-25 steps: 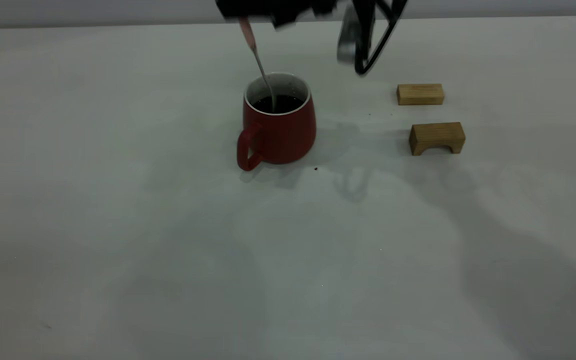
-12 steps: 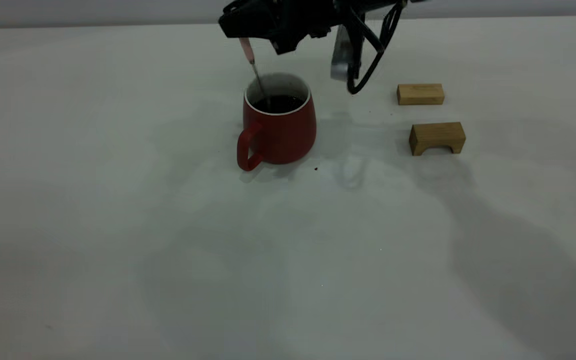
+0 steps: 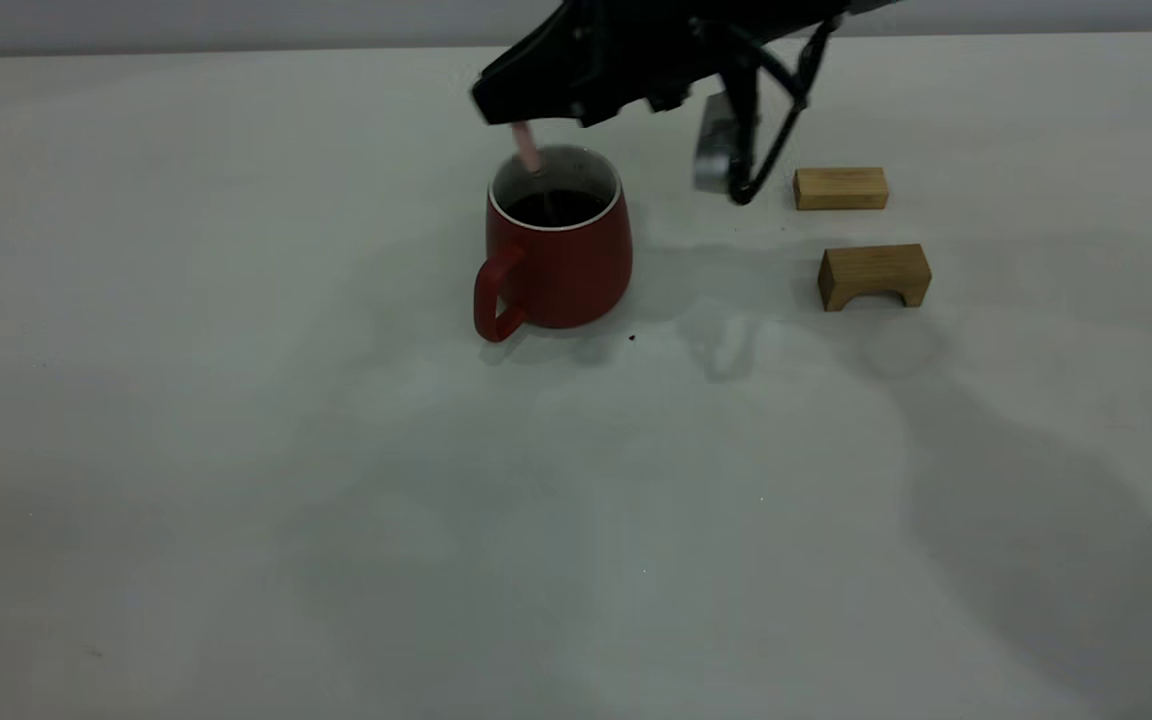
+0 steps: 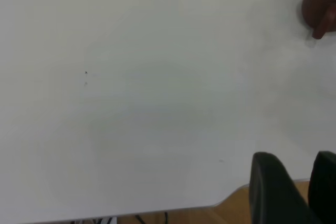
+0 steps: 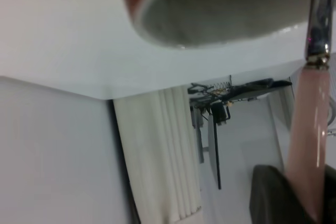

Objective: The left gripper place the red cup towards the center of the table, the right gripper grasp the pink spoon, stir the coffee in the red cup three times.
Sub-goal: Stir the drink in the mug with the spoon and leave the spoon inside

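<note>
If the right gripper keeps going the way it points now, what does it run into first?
Probably the table top left of the red cup: the right gripper slants down to the left, past the cup's rim, holding the pink spoon in the coffee. Depth is unclear; it might just catch the rim.

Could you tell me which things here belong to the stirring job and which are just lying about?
Part of the job:
- red cup holding coffee
- pink spoon, dipped in the cup
- right gripper, shut on the spoon above the cup
- left gripper, parked near the table edge, away from the cup

Lying about:
- flat wooden block
- arched wooden block
</note>
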